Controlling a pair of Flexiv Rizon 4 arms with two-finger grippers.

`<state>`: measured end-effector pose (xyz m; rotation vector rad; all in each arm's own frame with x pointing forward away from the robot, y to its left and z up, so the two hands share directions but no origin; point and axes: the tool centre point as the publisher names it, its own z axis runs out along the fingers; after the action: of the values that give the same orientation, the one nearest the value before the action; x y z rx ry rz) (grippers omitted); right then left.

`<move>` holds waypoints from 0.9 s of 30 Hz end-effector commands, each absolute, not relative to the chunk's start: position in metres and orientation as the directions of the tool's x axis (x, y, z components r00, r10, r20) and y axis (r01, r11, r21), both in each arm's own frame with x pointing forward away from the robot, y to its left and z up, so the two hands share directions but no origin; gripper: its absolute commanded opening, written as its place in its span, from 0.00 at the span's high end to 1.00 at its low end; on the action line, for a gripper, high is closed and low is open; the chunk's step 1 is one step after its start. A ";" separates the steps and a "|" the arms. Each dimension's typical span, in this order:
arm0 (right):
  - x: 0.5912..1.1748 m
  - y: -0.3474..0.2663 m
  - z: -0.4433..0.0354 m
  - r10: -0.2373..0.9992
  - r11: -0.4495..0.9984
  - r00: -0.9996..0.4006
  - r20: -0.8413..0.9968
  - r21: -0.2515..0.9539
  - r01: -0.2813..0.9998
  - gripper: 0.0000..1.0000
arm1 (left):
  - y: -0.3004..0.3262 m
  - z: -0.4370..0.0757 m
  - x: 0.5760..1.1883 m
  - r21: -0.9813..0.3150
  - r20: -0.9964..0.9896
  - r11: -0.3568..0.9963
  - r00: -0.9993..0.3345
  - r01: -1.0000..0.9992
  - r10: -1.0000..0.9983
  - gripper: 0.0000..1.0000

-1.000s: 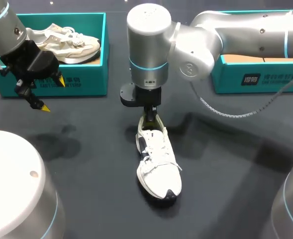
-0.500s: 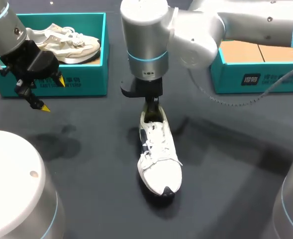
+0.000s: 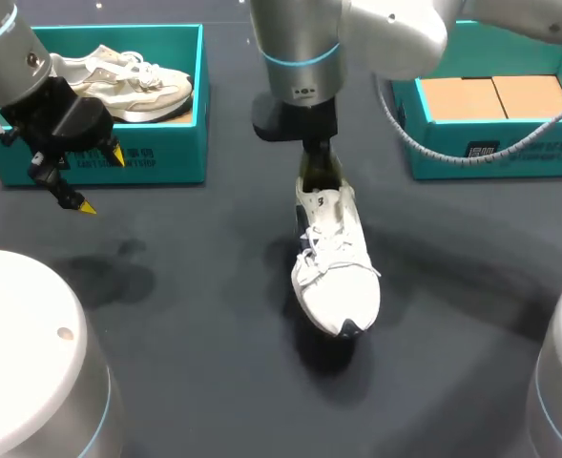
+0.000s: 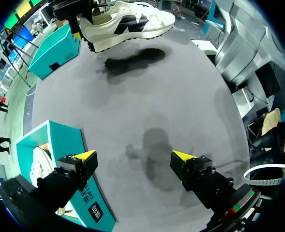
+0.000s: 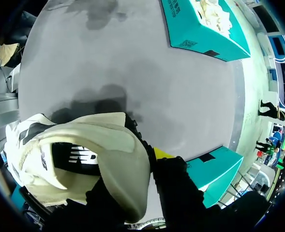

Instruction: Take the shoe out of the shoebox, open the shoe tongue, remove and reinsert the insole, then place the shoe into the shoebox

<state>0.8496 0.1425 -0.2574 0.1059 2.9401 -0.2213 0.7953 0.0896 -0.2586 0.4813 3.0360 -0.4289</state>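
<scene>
Dark table fills the head view, with a teal shoebox at each far corner. Our right gripper is clamped on the heel of the white shoe near the middle of the table, toe toward our side. Its fingers sink into the heel collar, so we can't make out the tips from up here. The right shoebox shows only a brown cardboard floor, and the arm covers part of it. Our left gripper hangs in front of the left shoebox, fingers spread wide with nothing in them. A cream shoe lies in that box, partly hidden by the arm.

Left wrist view: the two yellow tips stand well apart over bare table, gripping nothing. Far ahead, the white shoe hangs clear of the table, its shadow lying apart below it. The left shoebox sits just beside one finger.

Right wrist view: the shoe's heel crowds right up against the gripper. One yellow tip presses on the outside of the heel, and the other finger is hidden by the shoe.
</scene>
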 end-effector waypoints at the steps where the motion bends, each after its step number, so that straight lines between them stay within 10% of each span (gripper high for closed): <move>1: 0.854 0.134 -0.223 0.073 0.984 -0.977 -0.201 -0.142 0.103 1.00 | 0.090 -0.258 0.795 -0.262 -0.079 0.914 -0.951 0.309 0.298 0.00; 27: 0.914 0.095 -0.178 0.141 0.969 -0.958 -0.251 -0.162 0.185 1.00 | 0.090 -0.258 0.795 -0.262 -0.079 0.914 -0.951 0.309 0.298 0.00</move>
<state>0.9023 0.0958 -0.1874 0.2393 2.8650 -0.2496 0.7953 0.0896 -0.2586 0.4811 3.0360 -0.4289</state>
